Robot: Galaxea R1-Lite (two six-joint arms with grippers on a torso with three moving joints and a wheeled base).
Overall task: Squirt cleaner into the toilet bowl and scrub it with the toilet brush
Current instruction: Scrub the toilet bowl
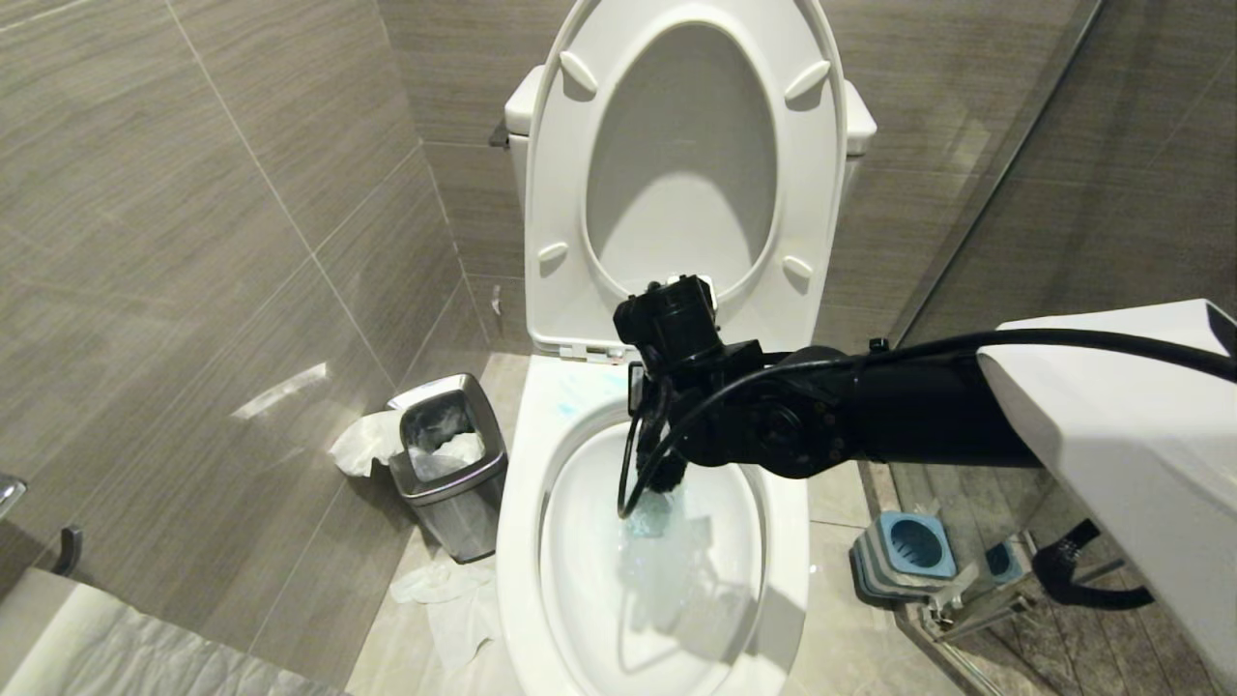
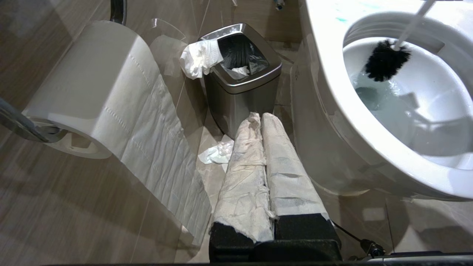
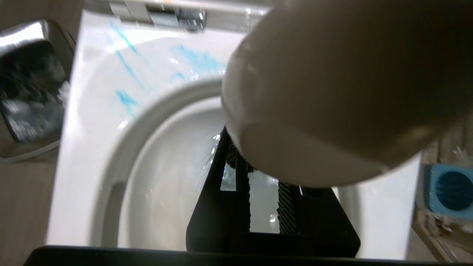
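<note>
The white toilet bowl (image 1: 517,541) stands with seat and lid raised, and pale blue water lies in it. My right gripper (image 1: 657,425) reaches down over the bowl, shut on the toilet brush's white handle (image 3: 332,92). The black bristle head (image 2: 386,61) sits low against the bowl's inner wall, at the water's edge. From the right wrist, the handle hides the fingertips (image 3: 284,199) of my right gripper (image 3: 264,162). Blue streaks (image 3: 125,99) mark the back rim. My left gripper (image 2: 260,116) is parked beside the bowl's left, shut and empty, its fingers wrapped in paper. The cleaner is out of view.
A small steel bin (image 1: 449,464) with tissue stands left of the toilet, with crumpled paper (image 1: 449,599) on the floor. The blue-and-grey brush holder (image 1: 904,556) sits on the right by a glass partition (image 1: 1015,145). A toilet paper roll (image 2: 92,85) hangs near the left arm.
</note>
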